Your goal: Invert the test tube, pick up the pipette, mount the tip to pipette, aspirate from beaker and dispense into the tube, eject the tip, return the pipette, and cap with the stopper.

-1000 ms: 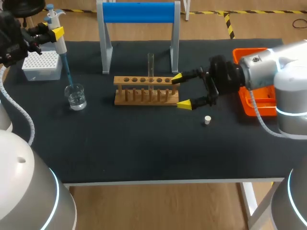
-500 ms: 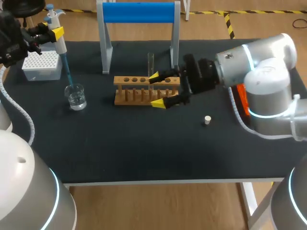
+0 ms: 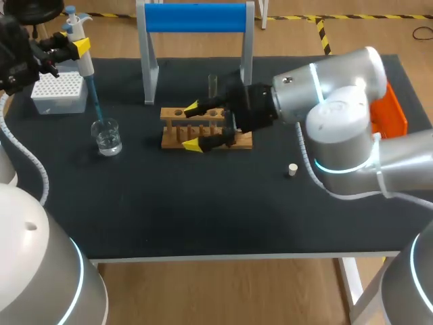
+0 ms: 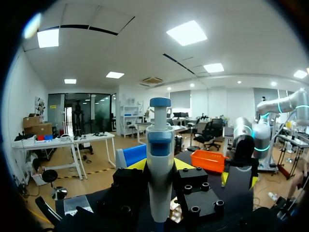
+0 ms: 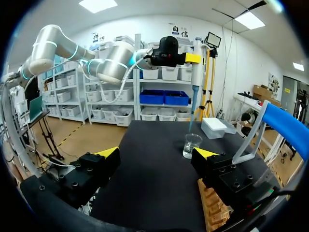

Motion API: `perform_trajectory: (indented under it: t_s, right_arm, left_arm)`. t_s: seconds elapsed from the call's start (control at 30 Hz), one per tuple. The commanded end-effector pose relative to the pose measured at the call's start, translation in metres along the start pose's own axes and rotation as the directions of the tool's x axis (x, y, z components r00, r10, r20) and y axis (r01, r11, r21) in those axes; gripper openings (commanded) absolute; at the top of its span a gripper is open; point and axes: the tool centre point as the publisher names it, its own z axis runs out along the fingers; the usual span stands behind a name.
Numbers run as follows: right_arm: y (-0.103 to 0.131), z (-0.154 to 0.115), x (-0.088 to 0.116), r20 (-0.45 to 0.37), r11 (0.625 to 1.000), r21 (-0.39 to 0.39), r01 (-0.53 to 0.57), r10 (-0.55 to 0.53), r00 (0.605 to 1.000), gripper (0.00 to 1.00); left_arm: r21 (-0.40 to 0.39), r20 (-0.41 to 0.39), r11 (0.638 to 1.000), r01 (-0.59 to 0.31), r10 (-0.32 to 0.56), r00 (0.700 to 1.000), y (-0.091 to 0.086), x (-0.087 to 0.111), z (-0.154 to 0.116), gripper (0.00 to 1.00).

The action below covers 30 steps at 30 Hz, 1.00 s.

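Note:
My left gripper is shut on the white and blue pipette at the far left. The pipette's blue tip dips into the glass beaker. In the left wrist view the pipette stands upright between the fingers of the left gripper. A clear test tube stands upright in the wooden rack. My right gripper is open over the rack, one yellow tip on its far side and one on its near side. The right wrist view shows the right gripper open and holding nothing, with the beaker and pipette ahead of it.
A white tip box sits at the far left behind the beaker. A small white stopper lies to the right of the rack. A blue-topped stand rises behind the rack. An orange tray shows past my right arm.
My right arm has swung left, carrying its open gripper from the rack's right end to over its left part. The left arm and the pipette have not moved.

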Motion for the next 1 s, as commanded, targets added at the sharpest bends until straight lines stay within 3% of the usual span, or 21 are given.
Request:
perform_trajectory:
  t_s: [0.03, 0.47, 0.5, 1.0]
  right_arm:
    - [0.002, 0.022, -0.003, 0.014, 1.000, 0.004, -0.012, 0.012, 1.000, 1.00]
    - [-0.005, 0.055, -0.014, 0.083, 0.997, 0.048, -0.059, 0.055, 0.995, 1.00]
    - [-0.007, 0.070, -0.022, 0.112, 0.996, 0.055, -0.063, 0.056, 0.992, 1.00]
    - [-0.015, 0.092, -0.037, 0.160, 0.992, 0.087, -0.087, 0.073, 0.984, 1.00]
  left_arm:
    - [0.001, 0.004, 1.000, -0.001, 0.001, 1.000, 0.000, 0.000, 0.002, 0.00]
    - [0.001, 0.004, 1.000, -0.001, 0.001, 1.000, 0.000, 0.000, 0.002, 0.00]
    - [0.001, 0.004, 1.000, -0.001, 0.001, 1.000, 0.000, 0.000, 0.002, 0.00]
    - [0.001, 0.004, 1.000, -0.001, 0.001, 1.000, 0.000, 0.000, 0.002, 0.00]
